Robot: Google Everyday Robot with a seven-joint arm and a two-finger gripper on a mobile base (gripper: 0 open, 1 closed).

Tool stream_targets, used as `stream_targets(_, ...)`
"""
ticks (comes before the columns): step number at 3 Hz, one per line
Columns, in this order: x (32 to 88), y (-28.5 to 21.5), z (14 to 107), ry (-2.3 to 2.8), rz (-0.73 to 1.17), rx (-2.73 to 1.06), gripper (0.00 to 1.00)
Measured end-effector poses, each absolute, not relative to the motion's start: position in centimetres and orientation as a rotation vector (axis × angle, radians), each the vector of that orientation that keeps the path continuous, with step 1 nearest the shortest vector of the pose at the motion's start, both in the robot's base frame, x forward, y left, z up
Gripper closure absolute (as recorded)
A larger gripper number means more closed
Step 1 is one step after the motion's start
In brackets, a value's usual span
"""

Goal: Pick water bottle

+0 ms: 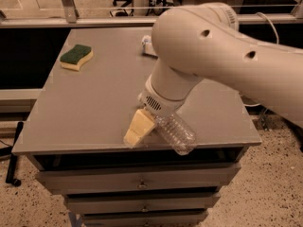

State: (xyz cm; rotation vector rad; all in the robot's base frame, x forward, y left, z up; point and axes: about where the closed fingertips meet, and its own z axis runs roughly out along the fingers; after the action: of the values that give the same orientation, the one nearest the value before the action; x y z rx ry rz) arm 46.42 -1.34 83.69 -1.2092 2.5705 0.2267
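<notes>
One water bottle [179, 134] lay on its side near the front edge of the counter [90, 103]. Its long axis ran from front-right back toward the left, and its neck end was hidden under the arm [213, 46]. The claw [138, 129] sat just left of it, tip down at the counter. Contact could not be confirmed, but the claw was apart. The arm reached in from the right, wrist bent steeply downward.

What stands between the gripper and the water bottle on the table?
Nothing visible does. The gripper is low near the table front edge, right beside the lying water bottle. The arm hides the bottle's neck, so contact cannot be judged. The sponge lies far back.
</notes>
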Motion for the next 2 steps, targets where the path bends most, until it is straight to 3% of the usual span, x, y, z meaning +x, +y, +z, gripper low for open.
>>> stream_targets(1,46.86,-2.03,82.32,2.61,0.186,-1.122,0.37)
stream_targets(2,47.34,-2.61,82.44,2.614,0.165,-1.098,0.67)
